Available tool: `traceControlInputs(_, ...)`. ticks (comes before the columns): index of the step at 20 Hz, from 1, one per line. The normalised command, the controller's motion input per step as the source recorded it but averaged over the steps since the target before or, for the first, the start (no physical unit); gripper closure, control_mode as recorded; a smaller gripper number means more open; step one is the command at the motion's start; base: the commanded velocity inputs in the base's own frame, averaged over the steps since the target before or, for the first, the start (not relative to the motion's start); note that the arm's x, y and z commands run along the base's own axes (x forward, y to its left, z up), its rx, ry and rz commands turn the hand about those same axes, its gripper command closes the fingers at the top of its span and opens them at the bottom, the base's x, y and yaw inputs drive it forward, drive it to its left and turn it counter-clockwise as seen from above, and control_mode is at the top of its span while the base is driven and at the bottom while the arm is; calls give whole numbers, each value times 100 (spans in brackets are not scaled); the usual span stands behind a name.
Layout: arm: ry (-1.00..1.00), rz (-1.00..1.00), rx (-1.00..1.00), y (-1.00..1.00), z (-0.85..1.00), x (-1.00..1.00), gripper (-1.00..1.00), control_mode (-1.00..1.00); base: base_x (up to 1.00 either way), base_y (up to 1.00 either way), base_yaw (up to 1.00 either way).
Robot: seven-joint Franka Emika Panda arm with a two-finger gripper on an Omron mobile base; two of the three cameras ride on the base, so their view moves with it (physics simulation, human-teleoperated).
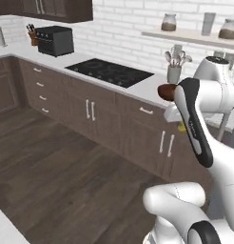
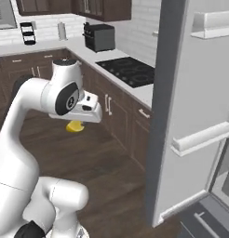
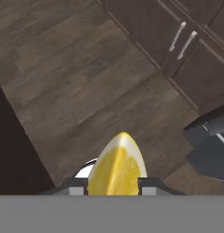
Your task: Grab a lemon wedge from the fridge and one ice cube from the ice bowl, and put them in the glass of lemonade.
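The claw (image 3: 113, 185) was closed on the lemon wedge (image 3: 117, 164), a finger pressed to each side of it, low in the middle of the hand view. In the right base view the lemon wedge hung as a yellow scrap under the hand, left of centre, above bare wooden floor (image 2: 102, 153) with open room on every side. The fridge (image 2: 195, 116) filled the right half of that view, its door edge standing as a tall grey wall just right of the arm (the nearest thing to hem in a swing that way). Dark cabinets (image 1: 114, 119) ran diagonally across the left base view under the tabletop (image 1: 152, 93), which carried a black cooktop (image 1: 109, 71), a toaster (image 1: 54, 40) at upper left and a utensil cup (image 1: 174, 71). The ice bowl (image 1: 165, 91) peeked out as a reddish-brown rim behind the arm.
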Motion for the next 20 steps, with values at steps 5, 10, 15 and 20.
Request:
traceControlInputs(5,0,0,0,0,0,0,100,100,96,-2,26)
traceControlInputs(10,0,0,0,0,0,0,100,100,100,2,-12)
traceControlInputs(15,0,0,0,0,0,0,100,100,100,3,-45)
traceControlInputs(20,0,0,0,0,0,0,100,100,68,4,-72)
